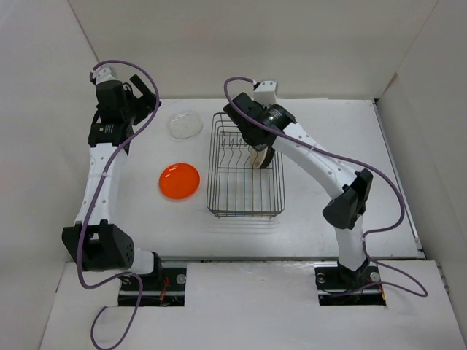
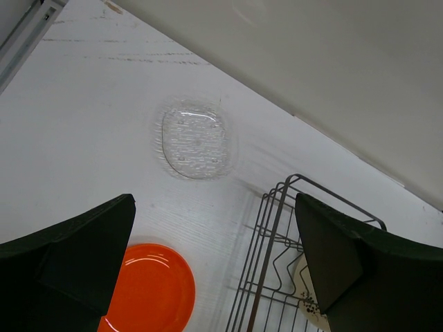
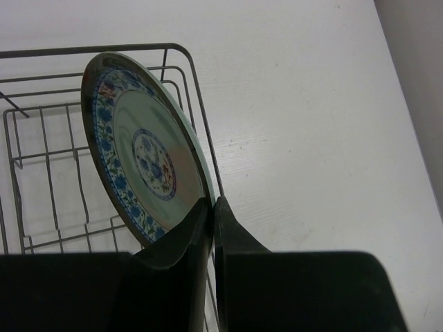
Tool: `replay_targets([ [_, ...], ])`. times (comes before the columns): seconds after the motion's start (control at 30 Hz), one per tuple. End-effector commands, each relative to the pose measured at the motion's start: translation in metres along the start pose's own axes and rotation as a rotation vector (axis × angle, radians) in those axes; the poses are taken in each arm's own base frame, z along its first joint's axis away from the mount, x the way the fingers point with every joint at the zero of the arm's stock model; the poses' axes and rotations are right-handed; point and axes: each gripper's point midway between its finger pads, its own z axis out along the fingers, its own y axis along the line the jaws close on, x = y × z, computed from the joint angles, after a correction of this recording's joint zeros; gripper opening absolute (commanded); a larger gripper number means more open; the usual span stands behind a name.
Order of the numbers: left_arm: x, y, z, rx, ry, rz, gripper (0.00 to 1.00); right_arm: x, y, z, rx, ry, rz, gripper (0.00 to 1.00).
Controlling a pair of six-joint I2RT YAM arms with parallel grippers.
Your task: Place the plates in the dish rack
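Patterned plate [image 3: 145,152] on edge, rim pinched in right jaws

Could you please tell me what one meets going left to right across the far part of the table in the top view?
Left gripper → clear plate → dish rack. The orange plate, nearer, overlaps the clear one sideways, so omitted.

I can read no lettering, label, brand or number in any of my 3 views. One thing like a mark is the blue ornament on the teal-blue patterned plate [image 3: 149,162], whose rim is pinched between the jaws of my right gripper [image 3: 214,203]. That is decorative pattern, not writing.
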Motion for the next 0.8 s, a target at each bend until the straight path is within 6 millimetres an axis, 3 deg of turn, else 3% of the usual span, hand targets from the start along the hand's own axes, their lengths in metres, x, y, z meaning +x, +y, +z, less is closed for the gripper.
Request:
replay_targets([
  [0.0, -0.016, -0.006, -0.011, 0.015, -0.056, -0.007, 1.00, -0.025, -0.019, -0.016, 0.046, -0.063, 0.049, 0.00],
  [0.4, -0.020, -0.011, -0.018, 0.033, -0.067, -0.027, 1.00, -0.016, -0.005, -0.006, 0.091, -0.047, -0.015, 0.00],
  [0.77, -0.021, 0.001, -0.026, -0.046, -0.084, -0.118, 1.00, -0.003, 0.013, 0.007, 0.104, -0.032, -0.026, 0.00],
])
